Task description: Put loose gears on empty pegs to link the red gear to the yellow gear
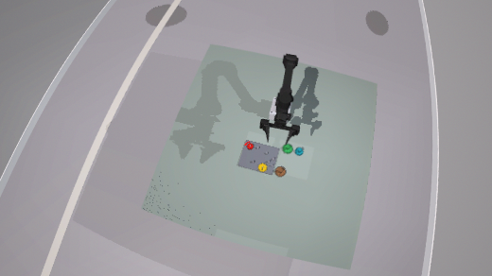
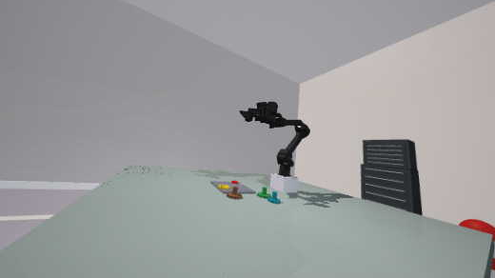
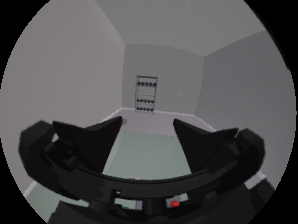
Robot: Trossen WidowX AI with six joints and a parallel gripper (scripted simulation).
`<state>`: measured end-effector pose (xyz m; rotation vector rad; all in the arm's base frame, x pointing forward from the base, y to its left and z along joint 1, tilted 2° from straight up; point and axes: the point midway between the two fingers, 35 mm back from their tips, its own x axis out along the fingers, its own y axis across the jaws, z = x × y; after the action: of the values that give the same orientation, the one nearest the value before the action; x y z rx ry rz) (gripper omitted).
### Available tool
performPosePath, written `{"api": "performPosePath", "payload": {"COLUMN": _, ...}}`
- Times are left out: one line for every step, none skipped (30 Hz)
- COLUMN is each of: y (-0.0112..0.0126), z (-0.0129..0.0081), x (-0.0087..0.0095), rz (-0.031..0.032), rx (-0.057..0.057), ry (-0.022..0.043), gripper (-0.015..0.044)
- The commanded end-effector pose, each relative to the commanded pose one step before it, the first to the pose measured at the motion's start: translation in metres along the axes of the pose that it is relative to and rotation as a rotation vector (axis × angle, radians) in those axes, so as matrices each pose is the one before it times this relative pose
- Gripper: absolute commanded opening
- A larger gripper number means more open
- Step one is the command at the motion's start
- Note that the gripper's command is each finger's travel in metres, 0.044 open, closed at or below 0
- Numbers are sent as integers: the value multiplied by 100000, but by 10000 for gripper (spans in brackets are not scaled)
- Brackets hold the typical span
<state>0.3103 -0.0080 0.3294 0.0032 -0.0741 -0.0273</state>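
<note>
The claw is spread wide, close to fully open, and has hold of nothing. It hangs high above the desk, well apart from everything on it. The arm rises from a white base and bends forward, its last part close to level; in the wrist view the two fingers stand apart, with a rack against the far wall seen between them.

The grey board lies flat on the desk. The red gear sits near one corner of it, on the side nearer the base, and the yellow gear sits near the opposite edge. Short bare pegs stand on the board between and around them, and no gear links the two.

Three loose gears stand on the desk, off the board and upright with their stems up. The green gear and the blue gear are near each other beside the board, the green one nearer to it. The brown gear stands just beside the board, near the corner closest to the yellow gear.
</note>
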Motion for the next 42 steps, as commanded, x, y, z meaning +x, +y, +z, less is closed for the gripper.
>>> {"api": "performPosePath", "payload": {"y": 76, "z": -247, "x": 94, "rz": 253, "rx": -442, "ry": 1065, "gripper": 426}}
{"api": "performPosePath", "payload": {"y": 234, "z": -738, "x": 275, "rz": 788, "rx": -1341, "ry": 3189, "gripper": 440}}
{"api": "performPosePath", "payload": {"y": 412, "z": -1219, "x": 448, "rz": 1411, "rx": -2282, "ry": 5293, "gripper": 440}}
{"api": "performPosePath", "payload": {"y": 552, "z": -1485, "x": 551, "rz": 1915, "rx": -2913, "ry": 6521, "gripper": 440}}
{"api": "performPosePath", "payload": {"y": 599, "z": -1450, "x": 558, "rz": 2094, "rx": -3009, "ry": 6480, "gripper": 440}}
{"api": "performPosePath", "payload": {"y": 643, "z": -1410, "x": 564, "rz": 2262, "rx": -3099, "ry": 6424, "gripper": 440}}
{"api": "performPosePath", "payload": {"y": 683, "z": -1369, "x": 568, "rz": 2423, "rx": -3188, "ry": 6365, "gripper": 440}}
{"api": "performPosePath", "payload": {"y": 719, "z": -1327, "x": 572, "rz": 2575, "rx": -3276, "ry": 6303, "gripper": 440}}
{"api": "performPosePath", "payload": {"y": 788, "z": -1345, "x": 600, "rz": 2851, "rx": -3521, "ry": 6528, "gripper": 440}}
{"api": "performPosePath", "payload": {"y": 833, "z": -1316, "x": 610, "rz": 3045, "rx": -3665, "ry": 6549, "gripper": 440}}
{"api": "performPosePath", "payload": {"y": 864, "z": -1266, "x": 612, "rz": 3191, "rx": -3755, "ry": 6473, "gripper": 440}}
{"api": "performPosePath", "payload": {"y": 890, "z": -1215, "x": 612, "rz": 3329, "rx": -3841, "ry": 6397, "gripper": 440}}
{"api": "performPosePath", "payload": {"y": 913, "z": -1164, "x": 611, "rz": 3459, "rx": -3923, "ry": 6320, "gripper": 440}}
{"api": "performPosePath", "payload": {"y": 932, "z": -1113, "x": 609, "rz": 3581, "rx": -4000, "ry": 6243, "gripper": 440}}
{"api": "performPosePath", "payload": {"y": 948, "z": -1063, "x": 606, "rz": 3697, "rx": -4072, "ry": 6166, "gripper": 440}}
{"api": "performPosePath", "payload": {"y": 961, "z": -1013, "x": 602, "rz": 3806, "rx": -4138, "ry": 6090, "gripper": 440}}
{"api": "performPosePath", "payload": {"y": 1018, "z": -1003, "x": 661, "rz": 4220, "rx": -4561, "ry": 6524, "gripper": 440}}
{"api": "performPosePath", "payload": {"y": 1081, "z": -999, "x": 686, "rz": 4586, "rx": -4880, "ry": 6790, "gripper": 440}}
{"api": "performPosePath", "payload": {"y": 1085, "z": -937, "x": 675, "rz": 4714, "rx": -4937, "ry": 6693, "gripper": 440}}
{"api": "performPosePath", "payload": {"y": 1085, "z": -876, "x": 662, "rz": 4836, "rx": -4984, "ry": 6597, "gripper": 440}}
{"api": "performPosePath", "payload": {"y": 1082, "z": -818, "x": 647, "rz": 4953, "rx": -5021, "ry": 6503, "gripper": 440}}
{"api": "performPosePath", "payload": {"y": 1071, "z": -758, "x": 628, "rz": 5052, "rx": -5030, "ry": 6390, "gripper": 440}}
{"api": "performPosePath", "payload": {"y": 850, "z": -559, "x": 496, "rz": 4116, "rx": -4030, "ry": 5040, "gripper": 440}}
{"api": "performPosePath", "payload": {"y": 506, "z": -313, "x": 299, "rz": 2503, "rx": -2420, "ry": 2996, "gripper": 440}}
{"api": "performPosePath", "payload": {"y": 49, "z": -188, "x": 27, "rz": 225, "rx": -220, "ry": 287, "gripper": 440}}
{"api": "performPosePath", "payload": {"y": 99, "z": -363, "x": 54, "rz": 444, "rx": -427, "ry": 552, "gripper": 440}}
{"api": "performPosePath", "payload": {"y": 39, "z": -135, "x": 21, "rz": 169, "rx": -160, "ry": 205, "gripper": 440}}
{"api": "performPosePath", "payload": {"y": 0, "z": 0, "x": 0, "rz": 0, "rx": 0, "ry": 0, "gripper": 440}}
{"api": "performPosePath", "payload": {"y": 0, "z": 0, "x": 0, "rz": 0, "rx": 0, "ry": 0, "gripper": 440}}
{"api": "performPosePath", "payload": {"y": 0, "z": 0, "x": 0, "rz": 0, "rx": 0, "ry": 0, "gripper": 440}}
{"api": "performPosePath", "payload": {"y": 0, "z": 0, "x": 0, "rz": 0, "rx": 0, "ry": 0, "gripper": 440}}
{"api": "performPosePath", "payload": {"y": 0, "z": 0, "x": 0, "rz": 0, "rx": 0, "ry": 0, "gripper": 440}}
{"api": "performPosePath", "payload": {"y": -5, "z": -91, "x": -3, "rz": -1, "rx": 0, "ry": 8, "gripper": 440}}
{"api": "performPosePath", "payload": {"y": 0, "z": 0, "x": 0, "rz": 0, "rx": 0, "ry": 0, "gripper": 440}}
{"api": "performPosePath", "payload": {"y": -2, "z": 2, "x": 122, "rz": 1, "rx": 0, "ry": 0, "gripper": 440}}
{"api": "performPosePath", "payload": {"y": -3, "z": 4, "x": 365, "rz": 2, "rx": 0, "ry": 1, "gripper": 440}}
{"api": "performPosePath", "payload": {"y": 2, "z": -3, "x": 544, "rz": 3, "rx": 0, "ry": 2, "gripper": 440}}
{"api": "performPosePath", "payload": {"y": 6, "z": -8, "x": 360, "rz": 3, "rx": 0, "ry": 2, "gripper": 440}}
{"api": "performPosePath", "payload": {"y": 3, "z": -4, "x": 120, "rz": 1, "rx": 0, "ry": 1, "gripper": 440}}
{"api": "performPosePath", "payload": {"y": 0, "z": 0, "x": 0, "rz": 0, "rx": 0, "ry": 0, "gripper": 440}}
{"api": "performPosePath", "payload": {"y": -1, "z": 1, "x": 27, "rz": 0, "rx": 0, "ry": 0, "gripper": 440}}
{"api": "performPosePath", "payload": {"y": -3, "z": 2, "x": 80, "rz": 0, "rx": 1, "ry": 0, "gripper": 440}}
